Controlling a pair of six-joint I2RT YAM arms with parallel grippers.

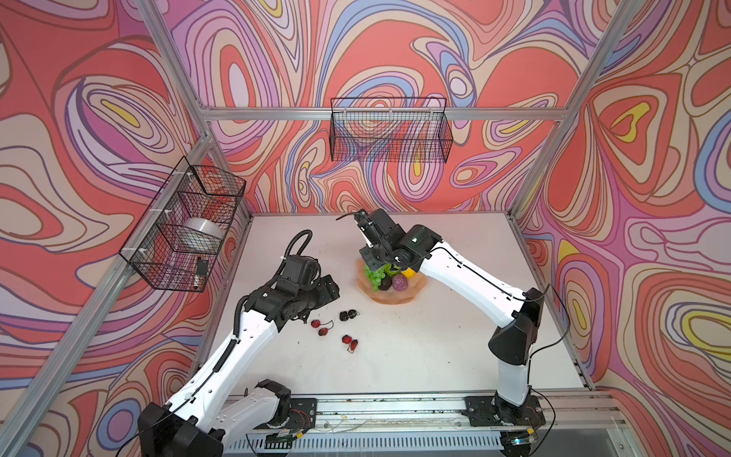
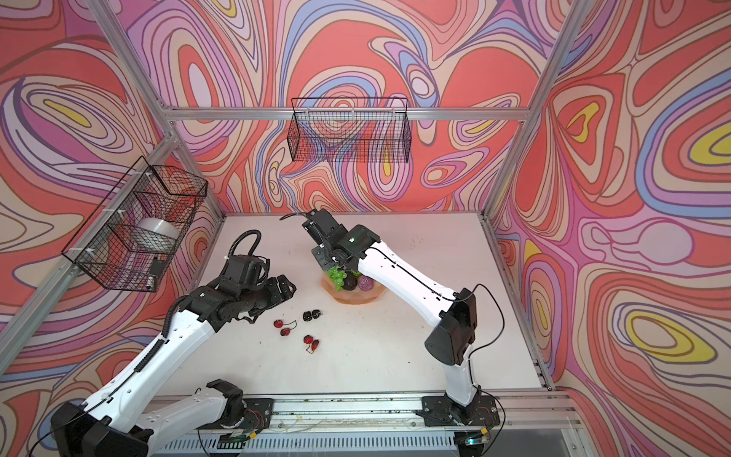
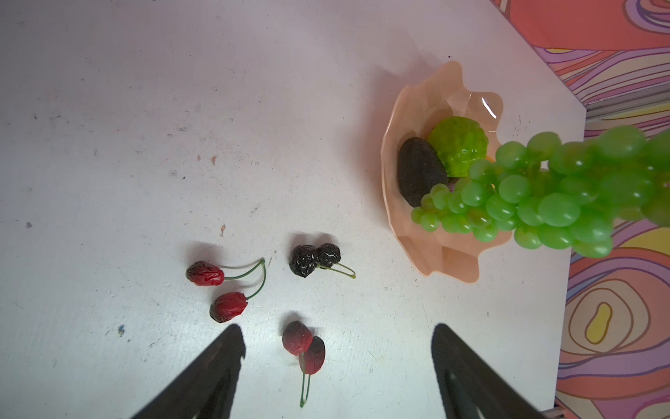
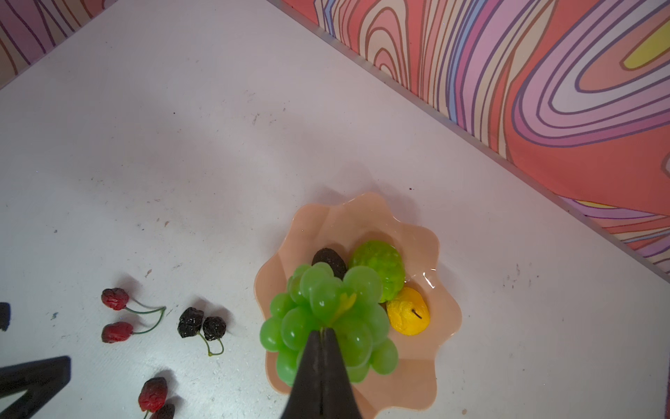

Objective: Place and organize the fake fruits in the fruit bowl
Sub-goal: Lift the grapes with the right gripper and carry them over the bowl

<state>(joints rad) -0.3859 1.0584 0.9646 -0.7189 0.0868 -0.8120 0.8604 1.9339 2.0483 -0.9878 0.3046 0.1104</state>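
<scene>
**Grapes dangling over the bowl, cherries waiting under the other tool**

Pressed tight together, the two black fingers of the right gripper (image 4: 322,332) pinched the stem of the green grape bunch (image 4: 293,326), which hung straight down from the tips. Holding it by the stem looked sensible: the lumpy cluster offers no firm side to squeeze, and hanging lets it be lowered tip first.

Directly beneath that tool sat the fruit bowl (image 4: 409,384). Past the hanging grapes lay the dark avocado (image 4: 330,259) and the bumpy green ball (image 4: 379,265), and off to one side the yellow lemon-like fruit (image 4: 408,312). A top view also showed the purple ball (image 1: 398,283) in the bowl. Whether the lowest grapes touched the fruit underneath could not be told.

Over the table (image 3: 108,109), the left gripper (image 3: 338,330) stood wide and empty, probably ready for the loose fruit. In its wrist view the darker red pair (image 3: 302,344) showed between its spread fingers. The red cherry pair (image 3: 205,274) and the black cherry pair (image 3: 314,258) lay just ahead of the tips. The bowl was farther ahead, off to the side, and well apart from that tool.
</scene>
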